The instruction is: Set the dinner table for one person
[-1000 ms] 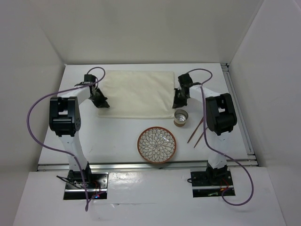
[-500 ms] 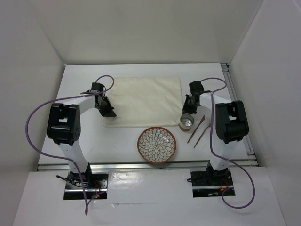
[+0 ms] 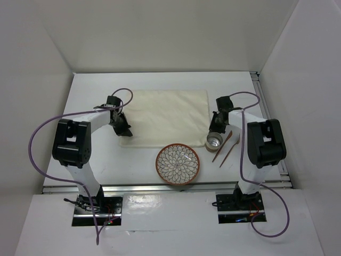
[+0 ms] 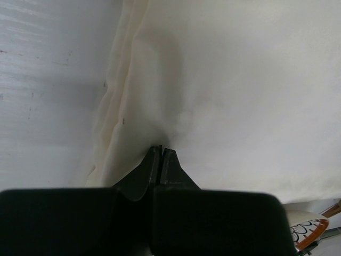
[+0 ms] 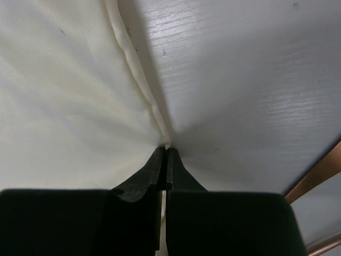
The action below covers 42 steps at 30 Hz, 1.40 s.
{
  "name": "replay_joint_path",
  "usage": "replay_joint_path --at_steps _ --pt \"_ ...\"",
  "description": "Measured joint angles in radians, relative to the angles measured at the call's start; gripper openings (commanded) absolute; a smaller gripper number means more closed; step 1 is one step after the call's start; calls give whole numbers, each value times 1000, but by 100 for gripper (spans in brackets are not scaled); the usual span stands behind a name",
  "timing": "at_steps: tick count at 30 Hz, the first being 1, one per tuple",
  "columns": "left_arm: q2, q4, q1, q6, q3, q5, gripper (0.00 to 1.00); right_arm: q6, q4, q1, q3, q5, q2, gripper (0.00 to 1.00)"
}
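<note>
The dinner table (image 3: pixel 90 101) is a white top with a cream cloth (image 3: pixel 165 114) spread on its far middle. My left gripper (image 3: pixel 124 130) is shut on the cloth's near left corner; the left wrist view shows its tips (image 4: pixel 161 150) pinching bunched, wrinkled fabric (image 4: pixel 240 80). My right gripper (image 3: pixel 216 128) is shut on the cloth's right hem, seen up close in the right wrist view (image 5: pixel 167 149), where the hem (image 5: pixel 133 69) runs up from the tips. The cloth's near corners are both visible in the top view.
A patterned plate with a brown rim (image 3: pixel 178 164) lies near the front, just off the cloth's near edge. A small metal-topped cup (image 3: pixel 214 141) stands right beside my right gripper. A brown knife and fork lie to its right. A metal rail (image 3: pixel 160 187) borders the near edge.
Both grippers have dragged the cloth to the right and toward the near edge. The cup has shifted right and nearer, close to the knife and fork. The plate stayed put.
</note>
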Motion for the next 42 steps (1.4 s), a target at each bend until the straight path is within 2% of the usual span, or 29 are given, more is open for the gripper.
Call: replay_joint_path --at_steps 7,8,9,11,12,13,14,15,16,17,18,19,21,24,28,30,31,33,36,40,42 --pt "-5 -24 -25 15 2 -10 0 0 -10 -3 -48 23 -44 0" --pt "-8 -26 -31 19 2 -16 2 0 -12 -3 -50 24 -47 3" --pt "-13 -29 -37 21 2 -22 10 0 -12 -3 -51 25 -48 5" --pt "-27 -47 -46 27 8 -36 20 0 -13 -4 -52 26 -49 11" --pt "-36 -60 -51 27 18 -43 25 0 -15 -5 -51 26 -49 25" --pt "-48 -72 -55 26 31 -52 42 -3 -22 -5 -46 27 -49 32" --pt "-62 -84 -58 33 44 -58 49 -4 -31 -5 -40 31 -49 40" --pt "-79 -101 -61 33 65 -63 50 -10 -52 -5 -24 37 -49 45" --pt "-97 -114 -63 34 88 -69 58 -14 -67 -5 -8 41 -49 53" --pt "-116 -132 -66 47 119 -76 71 -24 -84 -5 19 45 -49 61" --pt "-132 -151 -71 62 156 -81 74 -26 -96 -5 45 45 -49 67" --pt "-150 -167 -75 78 192 -91 74 -33 -114 -5 81 46 -49 77" --pt "-190 -181 -93 104 237 -98 74 -42 -140 2 157 51 -50 83" --pt "-283 -184 -151 136 213 -63 72 -48 -159 14 247 74 -60 86" --pt "-387 -164 -275 153 48 51 74 -35 -181 50 291 92 -149 86" --pt "-396 -135 -330 152 -47 111 80 -29 -195 62 283 95 -206 86" --pt "-395 -125 -346 151 -89 135 90 -26 -196 67 270 96 -240 86" --pt "-392 -109 -364 146 -167 170 95 -20 -205 72 240 98 -301 86" --pt "-385 -83 -383 123 -231 205 95 -18 -228 73 206 99 -366 86" --pt "-338 13 -409 123 -254 262 82 -19 -260 73 190 111 -386 87" --pt "-295 66 -420 124 -267 294 81 -19 -265 73 176 114 -389 87"
